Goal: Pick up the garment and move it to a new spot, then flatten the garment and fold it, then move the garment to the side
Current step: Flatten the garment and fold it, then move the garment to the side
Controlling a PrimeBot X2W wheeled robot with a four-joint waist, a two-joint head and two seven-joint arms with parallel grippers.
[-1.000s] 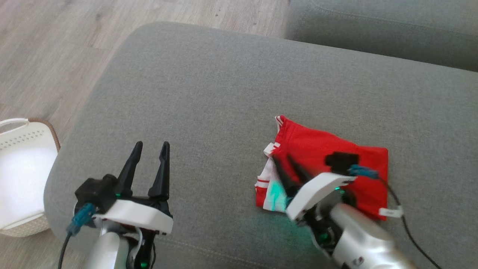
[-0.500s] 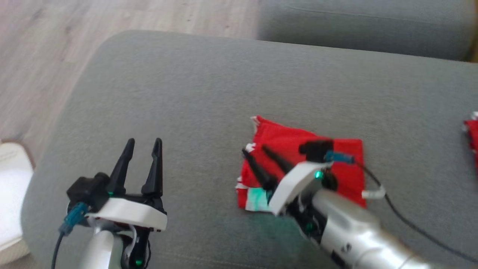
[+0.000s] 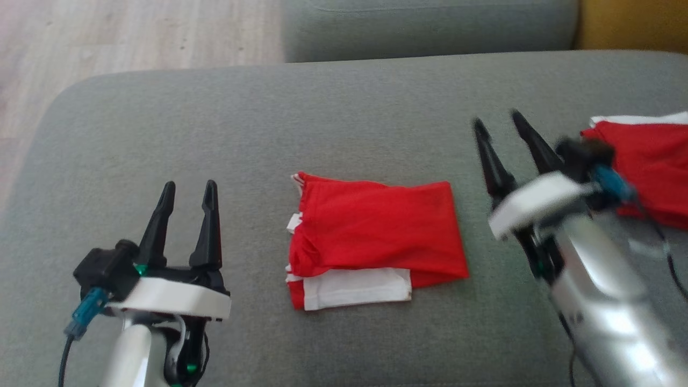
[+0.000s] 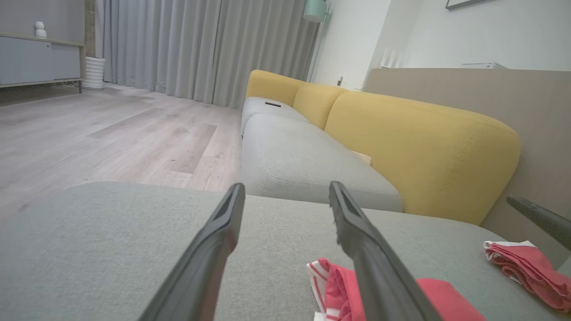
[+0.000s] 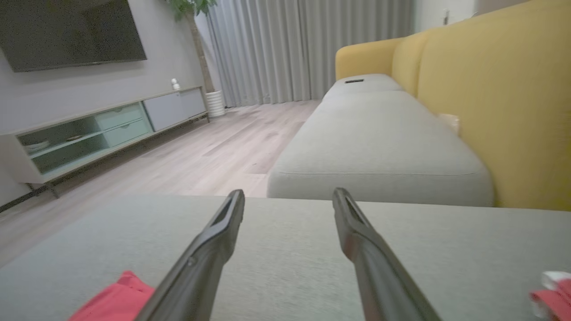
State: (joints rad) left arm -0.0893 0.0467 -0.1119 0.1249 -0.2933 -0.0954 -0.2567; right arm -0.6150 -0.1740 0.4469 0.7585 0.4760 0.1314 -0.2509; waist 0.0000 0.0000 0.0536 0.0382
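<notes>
The garment [image 3: 376, 226], red with white trim, lies folded on the grey sofa cushion [image 3: 322, 118], with a white layer showing at its near edge. To its left my left gripper [image 3: 190, 185] stands open and empty, apart from it. My right gripper [image 3: 495, 119] hovers open and empty to the garment's right. The left wrist view looks past the open left gripper [image 4: 286, 186] at the garment's [image 4: 334, 285] edge. In the right wrist view the open right gripper [image 5: 288, 193] points over bare cushion, a corner of the garment [image 5: 116, 303] at lower left.
A second red and white garment [image 3: 650, 161] lies folded at the cushion's right, beside my right wrist. Behind are another grey cushion [image 3: 430, 27] and the yellow backrest [image 3: 634, 24]. Wooden floor [image 3: 107, 37] lies beyond the cushion's left edge.
The head camera has turned right. My right gripper has opened, let go of the garment and drawn away to its right. The garment now lies uncovered. The left gripper has moved a short way.
</notes>
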